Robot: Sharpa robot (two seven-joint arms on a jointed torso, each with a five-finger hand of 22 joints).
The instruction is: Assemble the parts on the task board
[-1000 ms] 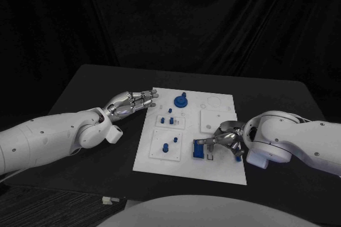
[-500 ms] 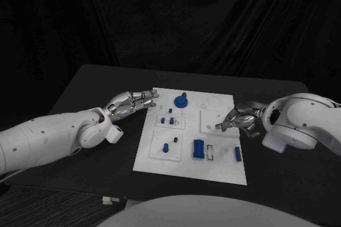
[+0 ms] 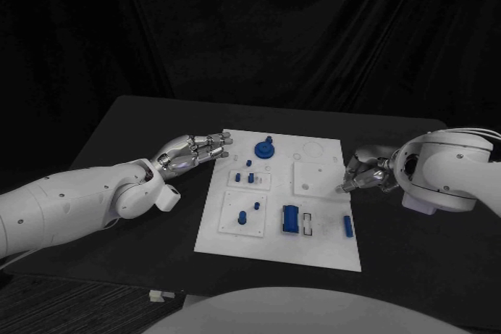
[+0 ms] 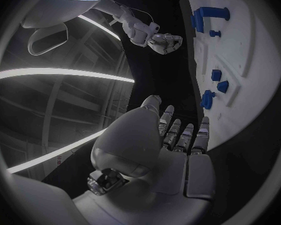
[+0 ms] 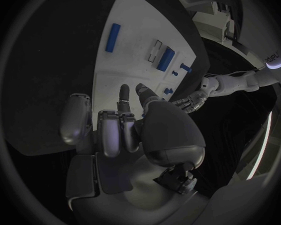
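Note:
The white task board (image 3: 326, 248) lies mid-table. On it are a round blue knob (image 3: 265, 148), several short pegs (image 3: 243, 177), a blue block (image 3: 291, 217) and a thin blue bar (image 3: 347, 226). My left hand (image 3: 194, 151) hovers by the board's far left corner, fingers apart, holding nothing. My right hand (image 3: 365, 177) hangs just off the board's right edge, fingers curled in with nothing in them. In the right wrist view the hand (image 5: 125, 125) faces the board (image 5: 134, 20), where the bar (image 5: 112, 37) and the block (image 5: 165, 58) lie. The left wrist view shows my left hand (image 4: 172, 145) beside the board (image 4: 256, 65).
The black table (image 3: 136, 124) has bare room on both sides of the board. Raised white plates (image 3: 314, 177) sit on the board, and a small white slot piece (image 3: 309, 223) lies next to the blue block.
My right hand has drawn back from the blue block at the board's near side, off to its right edge. The block and bar lie uncovered. The left hand has not moved.

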